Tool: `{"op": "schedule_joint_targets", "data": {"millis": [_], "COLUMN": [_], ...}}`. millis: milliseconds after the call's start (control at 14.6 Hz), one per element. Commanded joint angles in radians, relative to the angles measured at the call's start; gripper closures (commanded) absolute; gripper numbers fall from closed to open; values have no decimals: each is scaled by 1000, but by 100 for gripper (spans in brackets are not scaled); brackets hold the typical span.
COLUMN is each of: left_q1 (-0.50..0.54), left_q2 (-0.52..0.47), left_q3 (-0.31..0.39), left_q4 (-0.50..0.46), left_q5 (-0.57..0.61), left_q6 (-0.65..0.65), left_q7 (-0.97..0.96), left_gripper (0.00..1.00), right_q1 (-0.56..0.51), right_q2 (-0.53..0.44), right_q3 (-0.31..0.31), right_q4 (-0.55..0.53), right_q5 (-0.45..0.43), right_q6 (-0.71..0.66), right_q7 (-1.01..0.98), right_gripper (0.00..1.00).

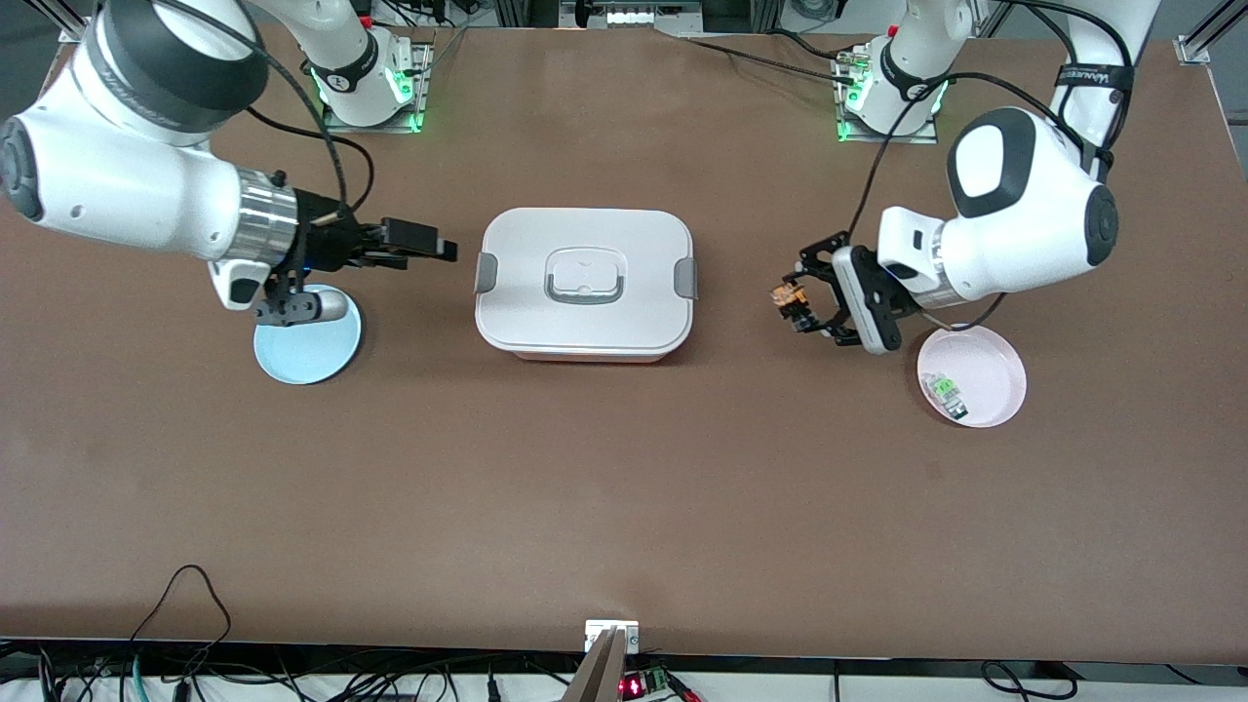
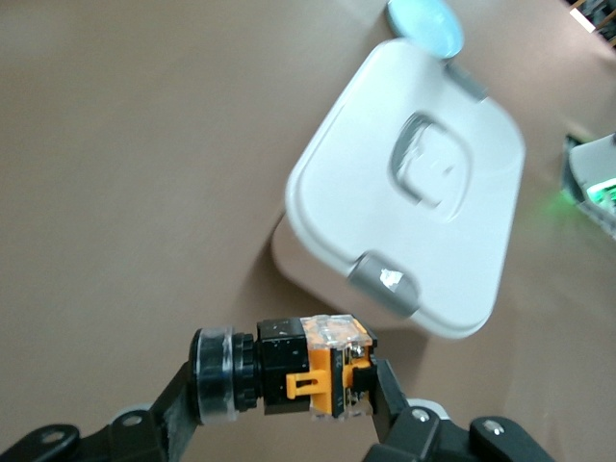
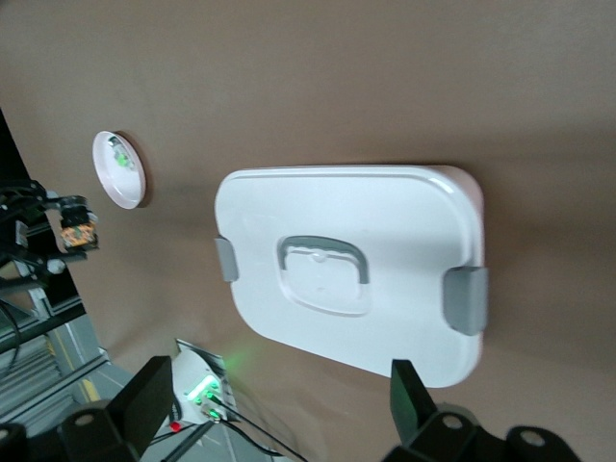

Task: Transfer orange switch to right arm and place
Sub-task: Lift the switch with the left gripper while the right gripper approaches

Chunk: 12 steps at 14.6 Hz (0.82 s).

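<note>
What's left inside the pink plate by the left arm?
The pink plate holds only a small clear-and-green part. The left gripper holds the orange switch over bare table beside it. The wrist hides a sliver of the plate's rim.

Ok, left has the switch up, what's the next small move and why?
Probably carry the orange switch, clamped in the left gripper, over the white lidded box toward the open right gripper, which is moving too.
</note>
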Motion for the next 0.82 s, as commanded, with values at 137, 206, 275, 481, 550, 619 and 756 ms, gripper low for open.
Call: {"op": "schedule_joint_targets", "data": {"millis": [137, 206, 275, 481, 550, 619, 756], "left_q1": [-31, -35, -40, -75, -78, -81, -86], "left_q2": [-41, -50, -55, -67, -73, -75, -86], "left_q3": [-64, -79, -92, -107, -121, -141, -191], "left_q4": [34, 34, 35, 60, 71, 72, 72], "left_q5": [-88, -116, -132, -130, -130, -123, -118], "left_q6": [-19, -16, -13, 8, 11, 33, 89], "left_q7": [-4, -7, -20, -121, -164, -201, -264], "left_gripper": [100, 100, 100, 100, 100, 100, 100], "right_q1": [90, 111, 128, 165, 182, 196, 230], "right_q2": [32, 40, 45, 60, 69, 78, 95], "right_q3": [-3, -3, -3, -3, -3, -3, -3], "right_q4": [20, 20, 20, 23, 25, 34, 52], "right_q5": [118, 141, 153, 193, 210, 218, 219], "right_q6": [115, 138, 158, 195, 210, 230, 264], "right_q7": [99, 113, 122, 162, 176, 185, 228], "right_gripper": [0, 0, 0, 0, 0, 0, 0]}}
